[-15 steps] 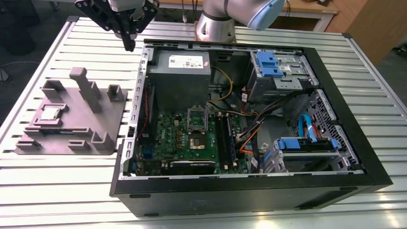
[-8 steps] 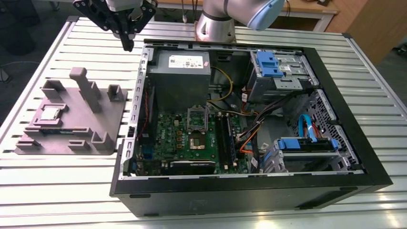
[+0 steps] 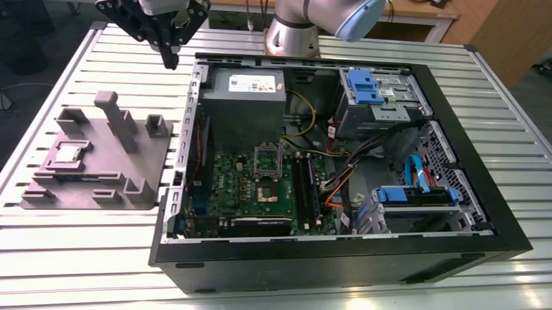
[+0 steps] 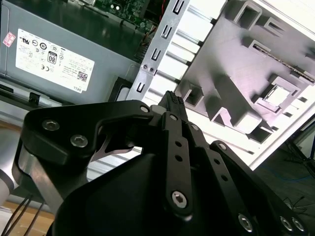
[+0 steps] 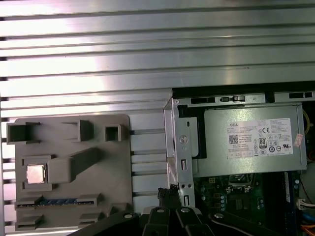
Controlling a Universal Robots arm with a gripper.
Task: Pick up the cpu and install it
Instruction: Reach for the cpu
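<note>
Fingers together and empty, the gripper [image 3: 170,61] hangs above the far corner of the open computer case [image 3: 345,265]. On the exterior view's left, the bare slatted table [image 3: 86,258] separates the case from a gray fixture [image 3: 151,165], whose square pocket holds the cpu [image 3: 69,154].

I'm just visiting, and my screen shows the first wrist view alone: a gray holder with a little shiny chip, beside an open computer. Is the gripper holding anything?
Observer: No. In the exterior view the gripper is shut and empty, hanging high above the table near a corner of the computer, apart from the chip.
Operator: Is there a spot for a chip inside?
Observer: The exterior view shows a green board lying in the case, its socket uncovered, with a silver bracket standing upright beside it.
Operator: Anything colourful in there?
Observer: A blue drive tray sits toward the exterior view's right.
</note>
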